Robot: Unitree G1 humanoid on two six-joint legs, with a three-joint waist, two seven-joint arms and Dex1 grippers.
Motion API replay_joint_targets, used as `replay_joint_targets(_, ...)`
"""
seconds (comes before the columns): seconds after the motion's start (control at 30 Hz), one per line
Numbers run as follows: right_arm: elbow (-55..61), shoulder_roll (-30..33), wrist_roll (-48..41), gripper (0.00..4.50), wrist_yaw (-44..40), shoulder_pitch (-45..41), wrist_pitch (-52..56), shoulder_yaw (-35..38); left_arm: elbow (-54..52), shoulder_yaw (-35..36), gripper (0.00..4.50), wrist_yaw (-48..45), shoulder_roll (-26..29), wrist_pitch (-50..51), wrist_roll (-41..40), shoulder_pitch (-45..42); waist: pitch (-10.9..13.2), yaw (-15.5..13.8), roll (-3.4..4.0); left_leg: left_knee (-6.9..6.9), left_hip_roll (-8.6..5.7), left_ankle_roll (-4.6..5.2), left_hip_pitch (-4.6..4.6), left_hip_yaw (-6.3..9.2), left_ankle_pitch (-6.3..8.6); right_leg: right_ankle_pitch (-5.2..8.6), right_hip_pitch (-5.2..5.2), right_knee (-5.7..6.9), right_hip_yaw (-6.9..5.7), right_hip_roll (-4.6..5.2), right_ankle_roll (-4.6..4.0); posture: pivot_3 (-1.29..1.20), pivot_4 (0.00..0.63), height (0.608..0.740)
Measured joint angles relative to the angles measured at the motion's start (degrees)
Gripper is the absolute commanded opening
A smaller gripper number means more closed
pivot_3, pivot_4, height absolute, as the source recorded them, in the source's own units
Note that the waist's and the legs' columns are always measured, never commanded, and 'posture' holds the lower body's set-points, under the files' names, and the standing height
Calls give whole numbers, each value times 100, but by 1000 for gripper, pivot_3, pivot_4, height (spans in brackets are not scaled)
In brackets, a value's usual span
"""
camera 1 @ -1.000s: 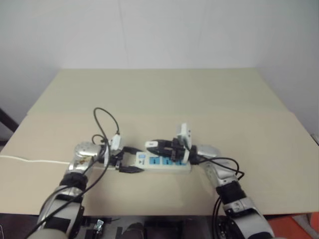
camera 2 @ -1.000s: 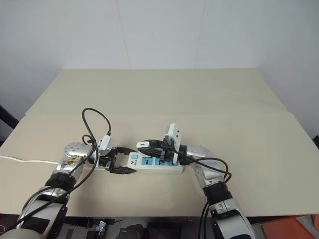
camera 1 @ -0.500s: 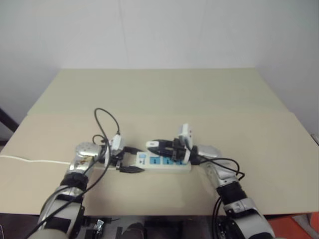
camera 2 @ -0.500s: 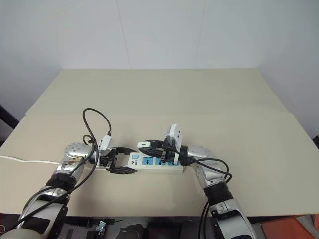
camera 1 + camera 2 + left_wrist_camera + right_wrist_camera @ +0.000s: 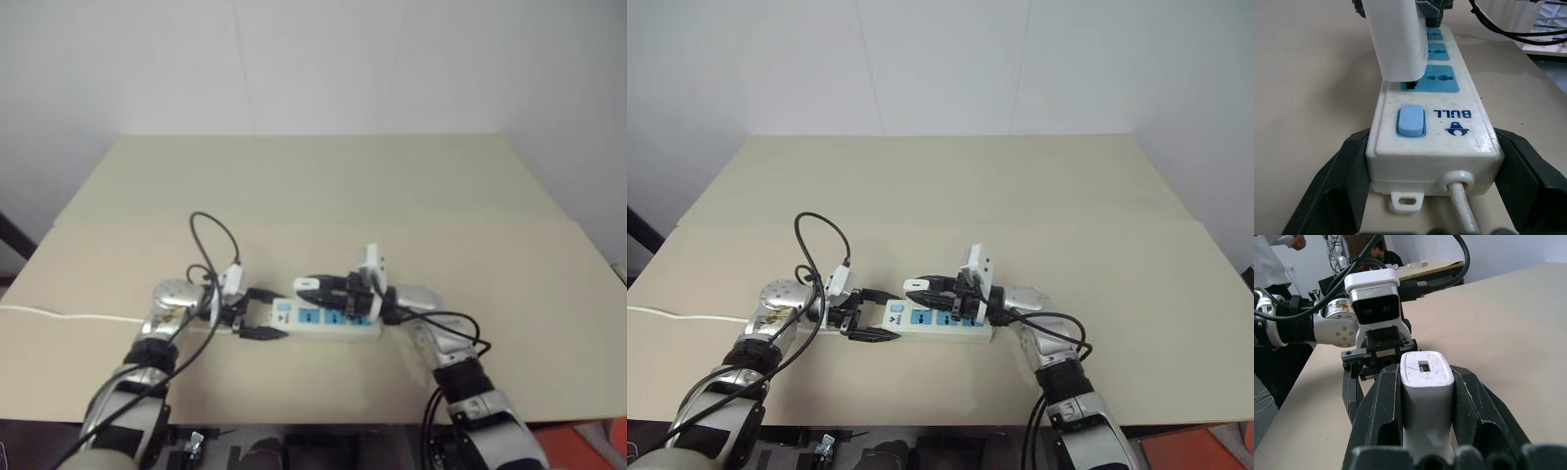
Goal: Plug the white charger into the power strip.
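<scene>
The left gripper (image 5: pixel 865 314) is clamped across the switch end of the power strip (image 5: pixel 939 322), one black finger on each long side, while the right gripper (image 5: pixel 921 288) is closed on the white charger (image 5: pixel 914 286) and holds it upright over the strip's socket nearest the switch. The strip lies flat on the beige table (image 5: pixel 940 186), near its front edge, its thin white cord (image 5: pixel 686 316) running off from the switch end to the table's left edge.

From the left wrist, the strip (image 5: pixel 1435 132) sits between the two black fingers (image 5: pixel 1334 181) — the blue switch (image 5: pixel 1410 121) closest, then the row of blue sockets (image 5: pixel 1433 78). The charger (image 5: pixel 1396 39) is held upright at the first socket; its prongs cannot be made out, so how deep they sit, if they are in at all, cannot be told.

From the right wrist, the charger's (image 5: pixel 1426 396) back end with a small port lies pinched between the two black fingers (image 5: pixel 1381 416) — beyond it the left gripper's white module (image 5: pixel 1373 297) faces the camera. A person (image 5: pixel 1273 254) stands past the left arm, off the table's left side.
</scene>
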State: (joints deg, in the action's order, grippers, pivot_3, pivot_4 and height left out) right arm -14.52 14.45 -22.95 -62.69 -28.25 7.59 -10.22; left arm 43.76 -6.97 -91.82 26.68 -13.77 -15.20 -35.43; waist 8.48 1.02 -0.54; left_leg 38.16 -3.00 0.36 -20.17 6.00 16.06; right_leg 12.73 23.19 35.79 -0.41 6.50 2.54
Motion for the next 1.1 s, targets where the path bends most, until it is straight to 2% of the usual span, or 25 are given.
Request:
replay_joint_targets(0.57,-161,48,275,1098,-48,65,-691,-213,87,1,3373,-3,-16,-5,55,-12,0,17,0,0,1,0,2,-1,0,0,-1,0,0,-1,0,0,150,740)
replay_joint_targets(1.1,-275,91,605,1098,19,-97,-713,-520,100,4,3373,51,40,-4,91,65,-29,75,-4,-6,3,1,38,1,1,1,-17,6,19,-5,1,0,150,740)
